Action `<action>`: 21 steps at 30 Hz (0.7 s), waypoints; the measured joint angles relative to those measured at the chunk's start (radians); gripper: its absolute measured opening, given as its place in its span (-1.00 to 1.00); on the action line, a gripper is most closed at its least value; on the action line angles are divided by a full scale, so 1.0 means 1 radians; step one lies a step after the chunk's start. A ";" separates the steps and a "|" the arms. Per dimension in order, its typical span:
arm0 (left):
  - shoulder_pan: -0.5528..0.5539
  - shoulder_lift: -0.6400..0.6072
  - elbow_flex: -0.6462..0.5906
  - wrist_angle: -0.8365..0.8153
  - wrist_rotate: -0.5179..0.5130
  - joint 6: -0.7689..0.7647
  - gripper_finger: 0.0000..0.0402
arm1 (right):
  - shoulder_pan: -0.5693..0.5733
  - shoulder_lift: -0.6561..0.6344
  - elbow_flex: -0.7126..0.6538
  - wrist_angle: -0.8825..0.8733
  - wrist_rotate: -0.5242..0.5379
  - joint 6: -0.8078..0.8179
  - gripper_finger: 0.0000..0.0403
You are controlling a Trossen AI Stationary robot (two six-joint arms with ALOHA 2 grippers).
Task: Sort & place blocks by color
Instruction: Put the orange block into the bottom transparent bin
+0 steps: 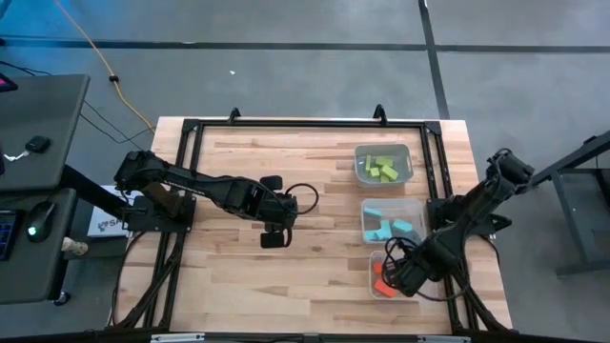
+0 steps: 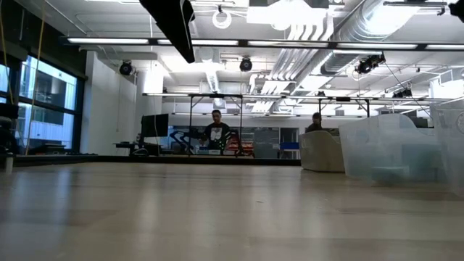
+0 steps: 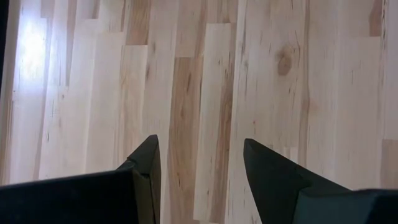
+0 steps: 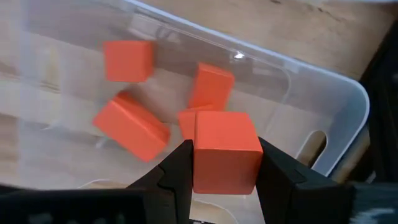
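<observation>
Hovering over the nearest clear bin (image 4: 323, 106), the right gripper (image 4: 225, 171) is seen with its jaws closed on a red-orange cube (image 4: 225, 151), above other red-orange blocks (image 4: 130, 127) lying inside. Lime green blocks (image 1: 381, 168) and light blue blocks (image 1: 391, 228) are held in the two bins beyond. The left gripper (image 3: 199, 165) is held partly open and empty over the bare wooden table (image 3: 205, 68).

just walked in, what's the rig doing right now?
Color sorting, nearly done. The right end effector holds a red-orange block over the nearest clear bin, which already has other red-orange blocks in it. The green blocks sit in the far bin, the light blue blocks in the middle bin. The left end effector is open and empty over bare wood at mid-table. No loose blocks visible on the table.
</observation>
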 joint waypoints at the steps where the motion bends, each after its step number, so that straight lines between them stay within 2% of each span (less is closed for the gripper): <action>1: 0.000 0.000 0.000 0.000 0.000 0.000 -0.27 | 0.000 0.011 0.000 -0.001 -0.016 0.006 -0.43; 11: 0.000 0.000 0.000 0.000 0.000 0.000 -0.27 | -0.002 0.123 -0.001 -0.034 -0.120 -0.001 -0.43; 18: 0.000 0.000 0.000 0.000 0.000 0.000 -0.27 | -0.005 0.178 -0.001 -0.001 -0.149 -0.013 -0.43; 21: 0.000 0.000 0.000 0.004 0.006 -0.008 -0.27 | -0.009 0.196 -0.001 -0.002 -0.181 -0.037 -0.30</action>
